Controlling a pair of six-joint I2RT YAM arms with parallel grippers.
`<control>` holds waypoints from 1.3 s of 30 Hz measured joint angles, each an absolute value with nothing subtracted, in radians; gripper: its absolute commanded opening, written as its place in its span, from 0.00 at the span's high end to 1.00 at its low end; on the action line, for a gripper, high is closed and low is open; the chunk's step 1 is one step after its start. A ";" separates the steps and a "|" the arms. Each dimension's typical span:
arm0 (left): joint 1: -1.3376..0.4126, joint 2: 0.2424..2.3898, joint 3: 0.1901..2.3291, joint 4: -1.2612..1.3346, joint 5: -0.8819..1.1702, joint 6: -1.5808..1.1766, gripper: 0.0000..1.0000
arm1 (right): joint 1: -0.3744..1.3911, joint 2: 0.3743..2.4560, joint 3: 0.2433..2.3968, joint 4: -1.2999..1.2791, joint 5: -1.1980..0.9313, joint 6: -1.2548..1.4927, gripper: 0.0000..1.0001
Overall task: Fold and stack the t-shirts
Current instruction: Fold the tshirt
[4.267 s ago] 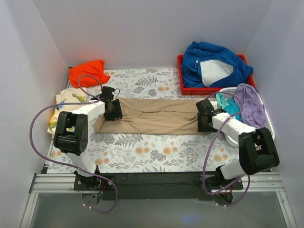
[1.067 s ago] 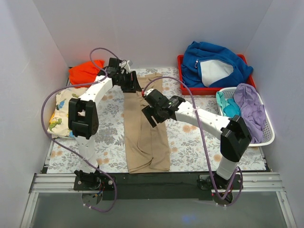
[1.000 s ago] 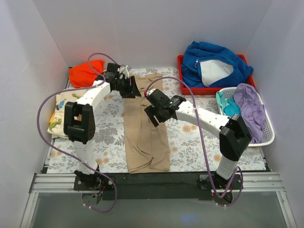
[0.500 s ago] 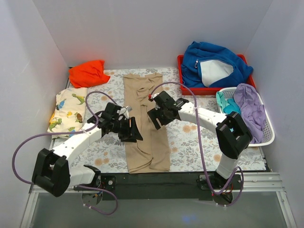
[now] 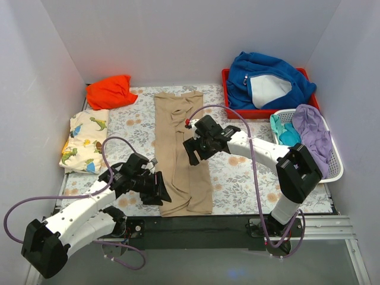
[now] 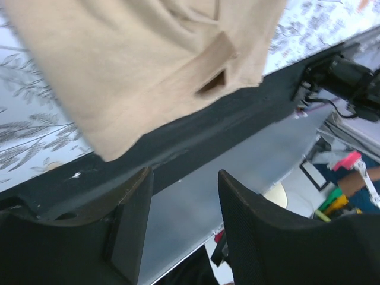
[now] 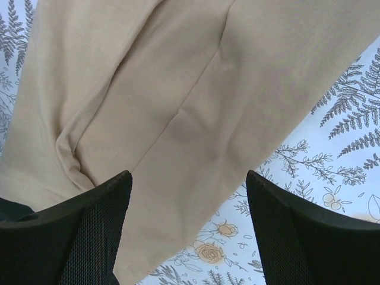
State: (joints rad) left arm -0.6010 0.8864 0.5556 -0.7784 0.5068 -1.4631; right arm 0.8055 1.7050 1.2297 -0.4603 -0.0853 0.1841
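Three shirts, none stacked yet. The long plain tan cloth t-shirt [image 5: 169, 127] lies as a narrow strip down the middle of the floral table [image 5: 243, 181]; I'd say it wants folding end to end next. The cream dinosaur-print t-shirt [image 5: 83, 142] sits folded at the left edge. The bright orange t-shirt [image 5: 108, 91] is bunched in the far left corner. The right gripper [image 5: 192, 154] hovers mid-strip, jaws wide, empty. The left gripper [image 5: 160, 190] is at the strip's near left corner, half open, holding nothing.

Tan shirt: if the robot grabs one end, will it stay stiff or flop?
Probably flop: the tan shirt lies in soft folds and creases, so it should droop from wherever it's pinched. Pushed, it would likely bunch up rather than slide.
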 measured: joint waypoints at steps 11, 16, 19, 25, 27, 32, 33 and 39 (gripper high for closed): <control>-0.645 0.973 0.548 -0.787 0.258 -1.533 0.57 | 0.805 1.644 1.198 -0.453 -0.108 0.206 0.18; -0.739 1.046 0.591 -0.773 0.150 -1.564 0.52 | 0.807 1.644 1.195 -0.447 -0.109 0.206 0.18; -0.838 1.133 0.616 -0.762 0.094 -1.581 0.52 | 0.807 1.644 1.195 -0.445 -0.110 0.206 0.18; -1.036 1.309 0.704 -0.784 -0.043 -1.640 0.49 | 0.807 1.644 1.193 -0.445 -0.110 0.206 0.18; -1.058 1.301 0.718 -0.795 -0.073 -1.651 0.49 | 0.807 1.640 1.184 -0.443 -0.109 0.205 0.18; -1.075 1.276 0.714 -0.809 -0.133 -1.677 0.49 | 0.807 1.637 1.177 -0.445 -0.108 0.205 0.18; -1.079 1.277 0.711 -0.812 -0.140 -1.681 0.49 | 0.807 1.637 1.177 -0.445 -0.108 0.205 0.18; -1.144 1.343 0.707 -0.831 -0.193 -1.711 0.55 | 0.807 1.637 1.174 -0.445 -0.107 0.206 0.18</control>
State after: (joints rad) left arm -1.1442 1.3434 0.7074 -0.8314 -0.1932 -1.7115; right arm 0.8074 1.6367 1.1736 -0.4450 -0.1074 0.2058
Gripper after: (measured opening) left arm 0.490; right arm 0.821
